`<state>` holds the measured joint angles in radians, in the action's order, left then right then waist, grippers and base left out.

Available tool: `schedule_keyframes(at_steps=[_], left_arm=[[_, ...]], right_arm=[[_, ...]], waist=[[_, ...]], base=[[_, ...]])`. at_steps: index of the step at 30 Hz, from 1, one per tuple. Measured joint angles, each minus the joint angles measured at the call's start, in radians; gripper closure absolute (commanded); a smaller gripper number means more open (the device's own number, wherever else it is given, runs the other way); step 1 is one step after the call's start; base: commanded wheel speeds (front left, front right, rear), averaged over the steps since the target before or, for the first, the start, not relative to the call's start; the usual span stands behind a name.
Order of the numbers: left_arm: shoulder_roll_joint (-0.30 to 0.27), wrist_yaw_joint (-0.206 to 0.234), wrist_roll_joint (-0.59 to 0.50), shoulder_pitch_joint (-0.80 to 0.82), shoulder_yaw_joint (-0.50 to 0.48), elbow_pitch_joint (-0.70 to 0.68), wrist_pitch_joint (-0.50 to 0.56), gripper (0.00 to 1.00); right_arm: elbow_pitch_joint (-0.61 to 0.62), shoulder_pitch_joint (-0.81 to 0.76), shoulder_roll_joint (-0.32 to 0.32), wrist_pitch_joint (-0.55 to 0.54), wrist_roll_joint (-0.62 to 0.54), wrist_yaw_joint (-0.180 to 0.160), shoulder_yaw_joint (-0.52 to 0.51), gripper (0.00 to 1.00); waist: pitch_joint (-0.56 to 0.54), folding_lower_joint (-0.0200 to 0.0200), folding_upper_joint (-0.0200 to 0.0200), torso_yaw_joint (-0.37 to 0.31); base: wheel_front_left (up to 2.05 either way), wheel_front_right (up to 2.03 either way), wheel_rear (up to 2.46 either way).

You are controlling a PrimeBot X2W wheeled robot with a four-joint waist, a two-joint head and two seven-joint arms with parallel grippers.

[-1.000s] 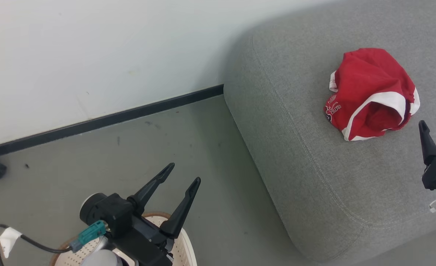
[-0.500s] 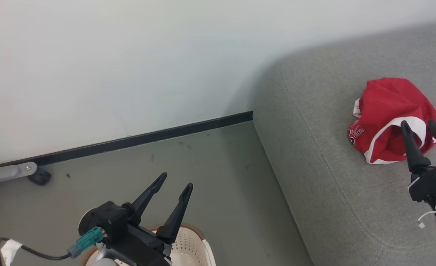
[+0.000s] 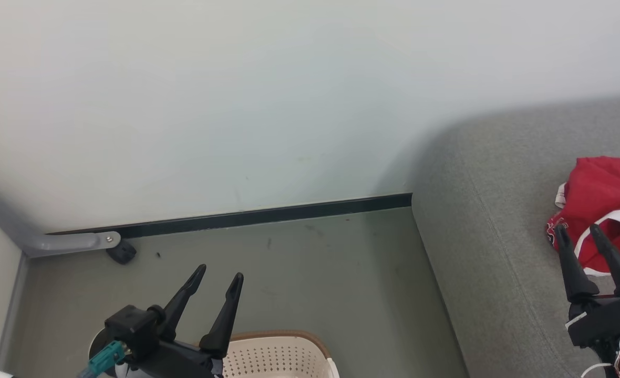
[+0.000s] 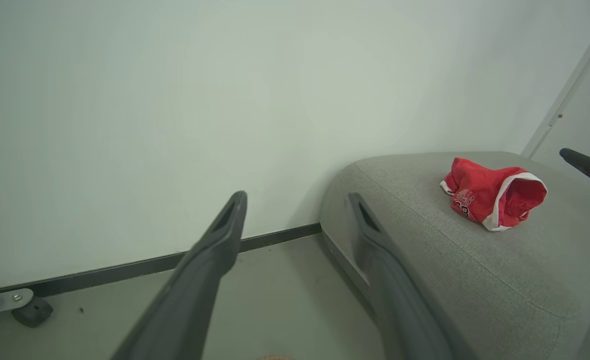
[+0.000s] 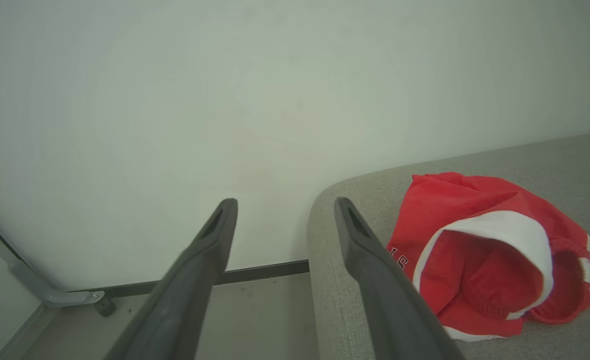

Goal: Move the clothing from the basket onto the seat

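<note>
Hovering empty: left fingers (image 3: 228, 310) spread near basket (image 3: 278, 357), right fingers (image 3: 570, 268) spread just beside jersey (image 3: 604, 210) lying on sofa (image 3: 488, 220). Basket inside hidden. Risks: right fingers snag jersey, drag it toward sofa edge; blind basket reach misses cloth.

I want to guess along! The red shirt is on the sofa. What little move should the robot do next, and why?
Probably lower the left gripper toward the basket below it, to check for more. The clothing lies on the seat, the right gripper near it is open and empty, so is the left, and the basket's inside is mostly hidden.
</note>
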<state>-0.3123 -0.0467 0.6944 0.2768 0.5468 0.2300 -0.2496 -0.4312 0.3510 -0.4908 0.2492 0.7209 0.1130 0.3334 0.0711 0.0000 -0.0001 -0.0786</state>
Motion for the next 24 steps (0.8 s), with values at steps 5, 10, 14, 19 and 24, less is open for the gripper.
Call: schedule_keyframes(at_steps=[5, 10, 14, 19, 24], left_arm=[[-0.003, 0.022, 0.0, -0.038, -0.029, 0.004, 0.0, 0.0], [-0.011, 0.053, 0.0, -0.075, -0.078, -0.006, 0.0, 0.0], [-0.012, 0.069, 0.0, -0.1, -0.098, -0.017, 0.0, 0.0], [-0.008, 0.082, -0.002, -0.114, -0.13, -0.029, 0.0, 0.0], [0.001, 0.101, -0.017, -0.148, -0.154, -0.035, 0.0, 0.0]], right_arm=[[0.095, -0.069, 0.022, 0.0, 0.001, -0.017, -0.017, 0.0], [0.161, -0.12, 0.048, 0.0, -0.008, -0.033, -0.032, 0.0], [0.196, -0.162, 0.077, 0.0, -0.004, -0.035, -0.05, 0.0], [0.222, -0.203, 0.099, 0.0, -0.012, -0.058, -0.069, 0.0], [0.233, -0.239, 0.117, 0.0, -0.026, -0.073, -0.093, 0.0]], waist=[[-0.024, 0.0, 0.0, 0.041], [-0.044, -0.0001, 0.0, 0.068], [-0.049, 0.0, 0.0, 0.079], [-0.048, 0.0, 0.0001, 0.085], [-0.055, 0.0, 0.0, 0.086]], base=[[0.0, 0.0, 0.0], [0.0, 0.0, 0.0], [0.0, 0.0, 0.0], [0.0, 0.0, 0.0], [0.0, 0.0, 0.0]])
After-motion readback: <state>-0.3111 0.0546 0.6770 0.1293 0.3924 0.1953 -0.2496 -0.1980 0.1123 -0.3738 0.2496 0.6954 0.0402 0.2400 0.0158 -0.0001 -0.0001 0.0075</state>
